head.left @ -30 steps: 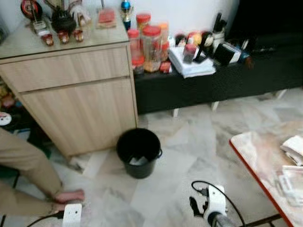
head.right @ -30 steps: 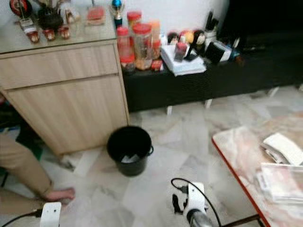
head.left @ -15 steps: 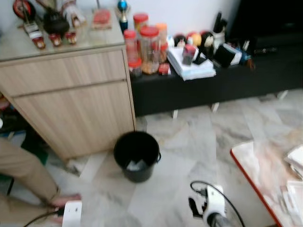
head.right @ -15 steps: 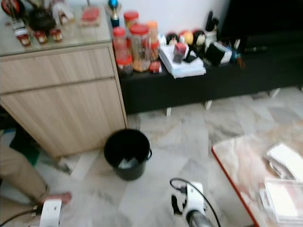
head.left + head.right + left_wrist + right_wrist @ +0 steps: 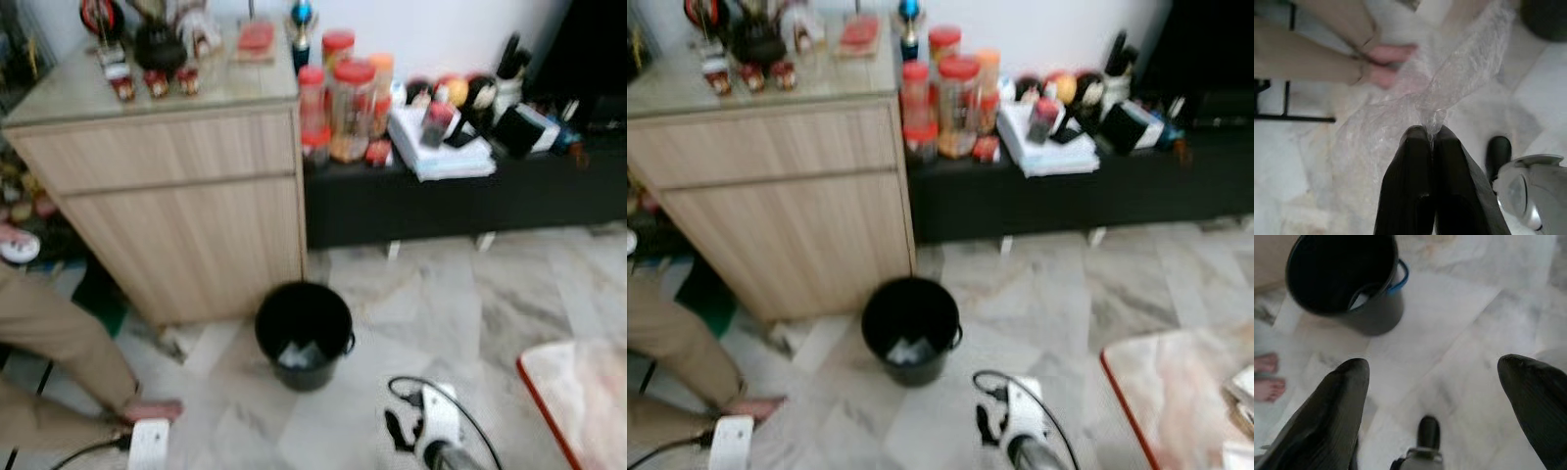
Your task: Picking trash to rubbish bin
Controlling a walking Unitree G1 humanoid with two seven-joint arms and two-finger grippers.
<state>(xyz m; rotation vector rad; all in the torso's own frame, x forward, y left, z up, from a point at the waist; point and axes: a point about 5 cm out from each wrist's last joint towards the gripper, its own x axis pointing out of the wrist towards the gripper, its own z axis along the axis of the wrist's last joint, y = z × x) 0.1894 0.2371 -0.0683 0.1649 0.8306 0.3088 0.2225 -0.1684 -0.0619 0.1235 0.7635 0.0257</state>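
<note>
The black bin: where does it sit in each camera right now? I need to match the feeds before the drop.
Left eye view: black bin on the marble floor, low centre, before the wooden cabinet.
Right eye view: bin low centre, slightly further left.
Left wrist view: dark edge of the bin in the corner, beyond the clear plastic trash.
Right wrist view: bin ahead of the fingers.
Shared landmark: a person's bare foot.

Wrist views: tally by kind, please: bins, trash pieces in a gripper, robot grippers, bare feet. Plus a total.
black bin: 1
clear plastic wrap: 1, pinched in the left gripper
grippers: 2, the left gripper shut, the right gripper open
bare feet: 2, a person's
Total: 6
</note>
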